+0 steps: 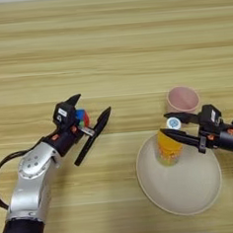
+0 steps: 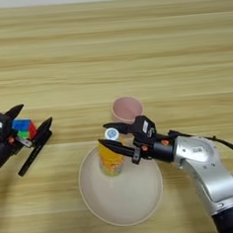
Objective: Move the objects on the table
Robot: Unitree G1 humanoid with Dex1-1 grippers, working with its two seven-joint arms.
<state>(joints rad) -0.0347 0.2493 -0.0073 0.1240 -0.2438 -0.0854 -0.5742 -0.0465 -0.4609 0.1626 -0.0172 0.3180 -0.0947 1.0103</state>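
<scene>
The wood-grain surface (image 1: 113, 44) fills the view, its far half bare planks with open room. Near the front edge, right of centre, lies the large cream plate (image 2: 122, 199). The orange juice bottle (image 2: 110, 156) stands upright on the plate's far rim part, its white cap bearing a small mark too small to read. The right gripper (image 2: 110, 135) reaches in from the right, its fingers closed on the bottle's cap. Just beyond the plate stands a pink cup (image 2: 127, 110). Well to the left, the left gripper (image 1: 91, 110) has open fingers above the multicoloured puzzle cube (image 1: 81, 117).
</scene>
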